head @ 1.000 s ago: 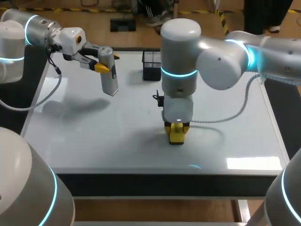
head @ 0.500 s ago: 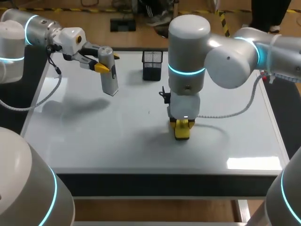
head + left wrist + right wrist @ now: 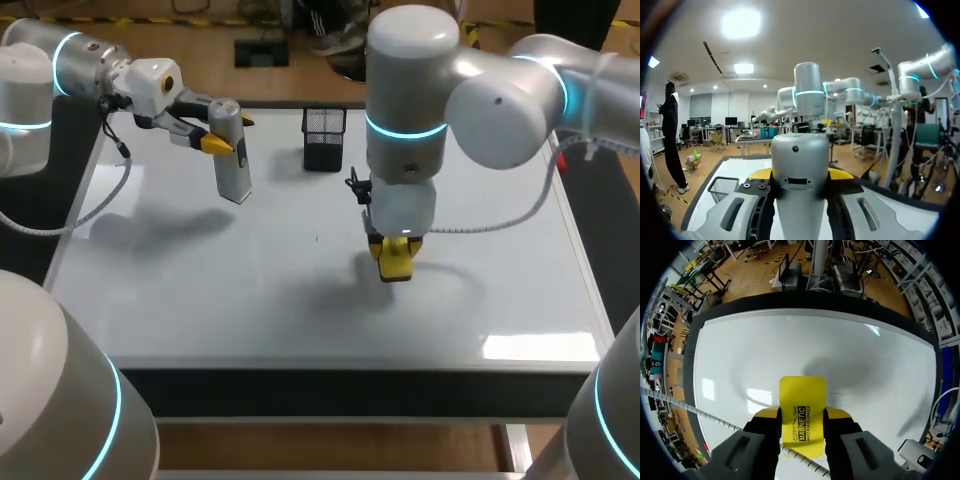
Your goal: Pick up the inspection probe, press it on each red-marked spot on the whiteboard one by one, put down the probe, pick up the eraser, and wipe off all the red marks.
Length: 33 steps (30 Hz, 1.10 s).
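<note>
Head view: right gripper (image 3: 397, 262) clamps the yellow eraser (image 3: 802, 395) at the middle of the whiteboard (image 3: 200, 290), left gripper (image 3: 214, 134) grips the probe (image 3: 233, 165) aloft; I'd say flat, firm, overlapping strokes would wipe best.

The only print that can be made out is on the yellow eraser (image 3: 802, 395), clamped from both sides by the right gripper (image 3: 802, 415) a little right of the whiteboard's (image 3: 200, 290) middle. It is black lettering on the eraser's flat yellow face, at the end nearest the fingers. It runs lengthwise in a few close lines, one bold and large, the others smaller. In the head view this lettering is too small to tell. The silver inspection probe (image 3: 800, 150), held in the left gripper (image 3: 800, 174), shows no legible marking.
</note>
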### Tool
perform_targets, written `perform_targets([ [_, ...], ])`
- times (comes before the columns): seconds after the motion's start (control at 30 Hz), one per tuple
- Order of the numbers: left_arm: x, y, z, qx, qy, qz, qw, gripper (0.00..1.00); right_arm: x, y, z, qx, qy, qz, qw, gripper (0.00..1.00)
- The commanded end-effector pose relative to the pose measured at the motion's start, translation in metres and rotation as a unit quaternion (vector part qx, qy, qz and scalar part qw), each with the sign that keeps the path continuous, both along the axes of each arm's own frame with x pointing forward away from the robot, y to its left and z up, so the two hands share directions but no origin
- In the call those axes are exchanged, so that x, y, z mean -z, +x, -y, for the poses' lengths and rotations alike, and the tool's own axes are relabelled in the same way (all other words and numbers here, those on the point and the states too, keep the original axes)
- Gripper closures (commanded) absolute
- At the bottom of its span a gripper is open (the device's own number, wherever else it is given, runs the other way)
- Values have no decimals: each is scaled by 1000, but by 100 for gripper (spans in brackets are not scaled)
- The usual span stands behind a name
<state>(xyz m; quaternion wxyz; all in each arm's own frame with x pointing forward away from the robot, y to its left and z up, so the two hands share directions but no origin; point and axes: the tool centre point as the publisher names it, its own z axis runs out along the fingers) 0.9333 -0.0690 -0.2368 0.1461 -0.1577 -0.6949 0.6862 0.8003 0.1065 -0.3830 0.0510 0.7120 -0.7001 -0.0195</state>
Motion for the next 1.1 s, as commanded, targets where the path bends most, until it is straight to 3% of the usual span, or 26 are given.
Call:
perform_targets([
  [0.03,-2,0,-1,1,2,0,1000,100,-2,-1,3,-1,0,2,1000,100],
  [0.53,-2,0,-1,1,2,0,1000,100,-2,4,4,-2,3,3,1000,100],
  [1.1,-2,0,-1,1,2,0,1000,100,0,106,43,-19,9,19,1000,100],
])
